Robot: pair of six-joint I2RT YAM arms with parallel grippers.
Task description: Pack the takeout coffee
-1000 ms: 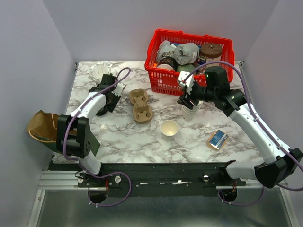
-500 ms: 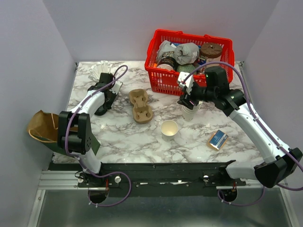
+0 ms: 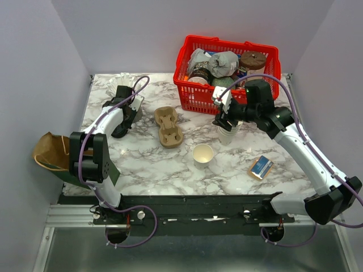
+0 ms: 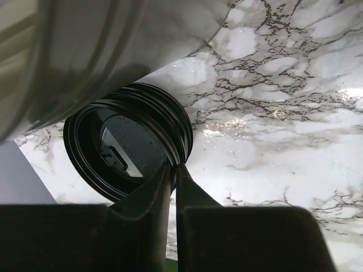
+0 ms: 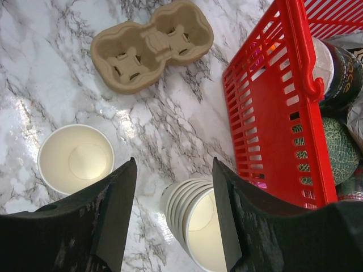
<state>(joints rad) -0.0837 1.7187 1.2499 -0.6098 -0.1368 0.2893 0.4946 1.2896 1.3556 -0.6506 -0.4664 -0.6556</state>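
Observation:
A stack of black coffee lids (image 4: pixel 127 141) stands on the marble near the back left corner. My left gripper (image 4: pixel 173 166) pinches the top lid's rim, one finger inside it and one outside, the jaws almost together. In the top view that gripper (image 3: pixel 122 97) is beside a clear sleeve (image 3: pixel 121 82). My right gripper (image 5: pixel 173 161) hangs open above a stack of white paper cups (image 5: pixel 195 218), touching none. A single paper cup (image 5: pixel 75 158) stands upright and empty to its left. The brown cup carrier (image 3: pixel 168 126) lies mid-table.
A red basket (image 3: pixel 229 71) full of groceries sits at the back right, close to the cup stack (image 3: pixel 228 133). A brown paper bag (image 3: pixel 48 150) hangs off the table's left edge. A small blue and orange box (image 3: pixel 261 167) lies front right.
My left gripper moved toward the back left corner and its jaws closed onto the lid's rim. The right arm stayed still.

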